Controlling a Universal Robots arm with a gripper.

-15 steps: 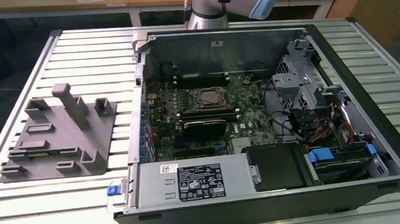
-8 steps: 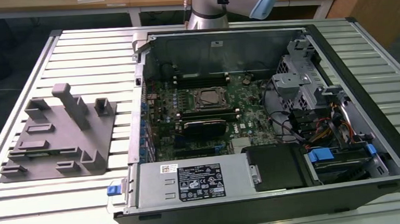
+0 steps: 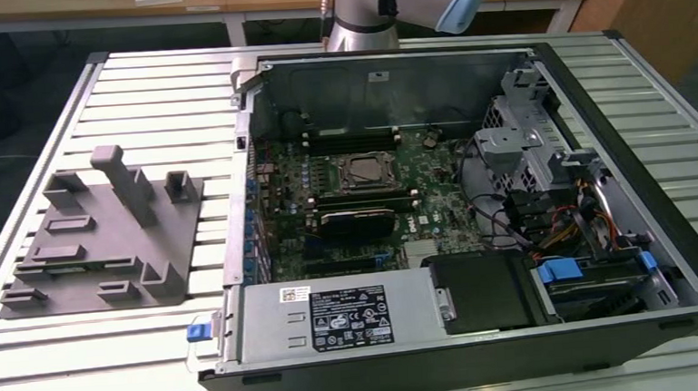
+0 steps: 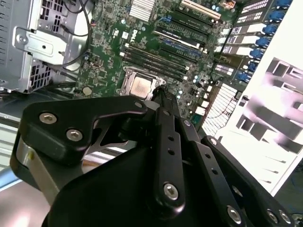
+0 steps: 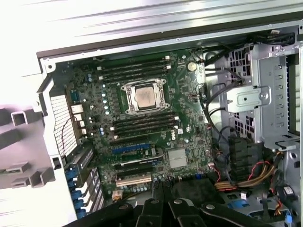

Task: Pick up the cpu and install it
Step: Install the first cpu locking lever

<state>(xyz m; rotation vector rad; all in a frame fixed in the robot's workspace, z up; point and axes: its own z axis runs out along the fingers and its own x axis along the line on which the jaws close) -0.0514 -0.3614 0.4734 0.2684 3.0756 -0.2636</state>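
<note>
The cpu (image 5: 144,96) is a pale silvery square lying flat inside the metal-framed socket (image 5: 124,91) in the middle of the green motherboard; it also shows in the second wrist view as the cpu (image 4: 140,86) and in the exterior view as the cpu (image 3: 360,169). My gripper (image 4: 159,92) is black, with its fingers pressed together and nothing between them. It hangs well above the open computer case, apart from the cpu. Its tips also show as the gripper (image 5: 161,187) in the first wrist view. The arm (image 3: 362,13) rises behind the case.
The open computer case (image 3: 633,78) lies on a slatted metal table (image 3: 136,90). A grey plastic tray (image 3: 96,229) with upright pegs sits on the exterior view's left of the case. Drive cages, cables (image 3: 569,227) and a power supply (image 3: 332,319) crowd the case's other sides.
</note>
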